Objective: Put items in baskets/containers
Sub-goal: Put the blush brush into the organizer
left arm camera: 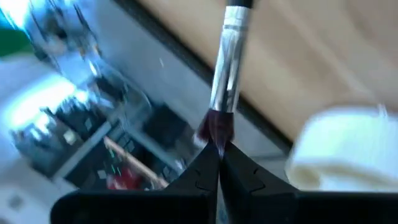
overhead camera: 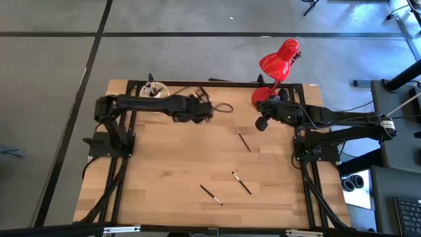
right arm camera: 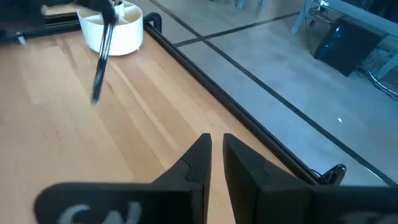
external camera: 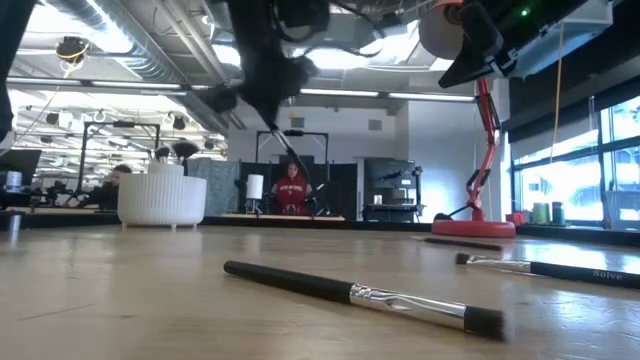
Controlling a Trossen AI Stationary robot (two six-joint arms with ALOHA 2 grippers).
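Observation:
My left gripper (overhead camera: 197, 109) is above the table's far part, right of the cream-white cup (overhead camera: 153, 90), and is shut on a thin makeup brush (left arm camera: 226, 68). The cup stands at the far left edge with several brushes in it and also shows in the low view (external camera: 162, 200). Three brushes lie flat on the table: one in the middle right (overhead camera: 244, 141) and two nearer the front (overhead camera: 241, 183) (overhead camera: 211, 194). My right gripper (overhead camera: 263, 122) is shut and empty, above the table's far right. My left gripper pinches the brush's reddish bristle tip (left arm camera: 214, 132) between its two fingertips. The silver ferrule (left arm camera: 228, 59) and dark handle run on beyond the fingertips, roughly in line with them. The brush (external camera: 292, 172) hangs slanting down below the gripper, clear of the table.
A red desk lamp (overhead camera: 281, 58) stands at the far right with its round base (overhead camera: 261, 98) just behind my right gripper. A dark cable loop (overhead camera: 222, 106) lies near my left gripper. Black frame rails run along the table's edges. People sit in the room beyond.

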